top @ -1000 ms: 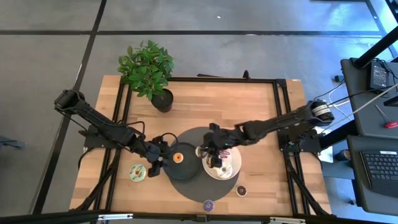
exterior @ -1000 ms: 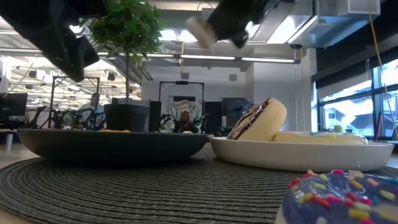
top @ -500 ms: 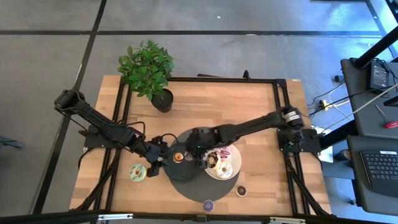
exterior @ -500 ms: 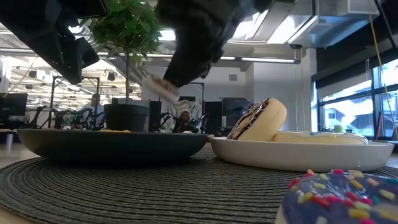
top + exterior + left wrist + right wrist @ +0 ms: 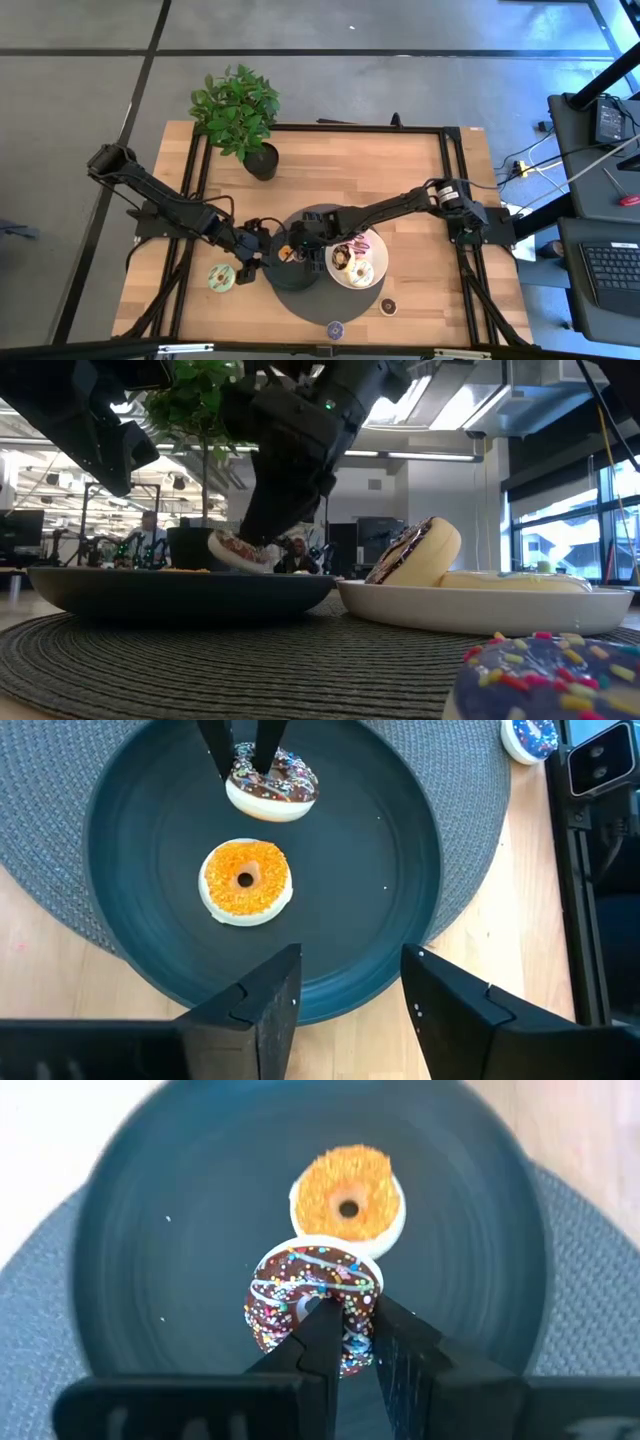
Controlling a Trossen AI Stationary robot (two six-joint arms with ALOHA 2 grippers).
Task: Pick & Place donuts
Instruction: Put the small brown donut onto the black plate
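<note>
The right tool [image 5: 352, 1342] reaches over the dark grey plate [image 5: 400, 920], its fingers pinching the chocolate donut [image 5: 314, 1307] by one side of its ring; the donut, strewn with coloured sprinkles, hangs tilted just above the plate's floor in the low view, and whether it touches the plate cannot be told; close beside it, flat on the plate, lies the orange donut [image 5: 246, 880]; the two look almost touching from the right wrist view, slightly apart from the left wrist view.

The left tool [image 5: 345, 995] hovers at the plate's left rim, fingers spread and holding nothing; the plate rests on a round woven mat [image 5: 200, 660] near the front middle of the bench [image 5: 400, 160].

Right of the dark plate, touching it on the mat, the white plate [image 5: 480, 615] carries a chocolate-iced donut [image 5: 415, 552] leaning upright and a pale one lying flat; a green donut [image 5: 221, 277] lies on the bench towards the front left corner; a purple mini donut [image 5: 540, 675] sits on the mat's front edge, a brown mini donut [image 5: 388, 306] to its right; a potted plant [image 5: 240, 115] stands near the back left corner.
</note>
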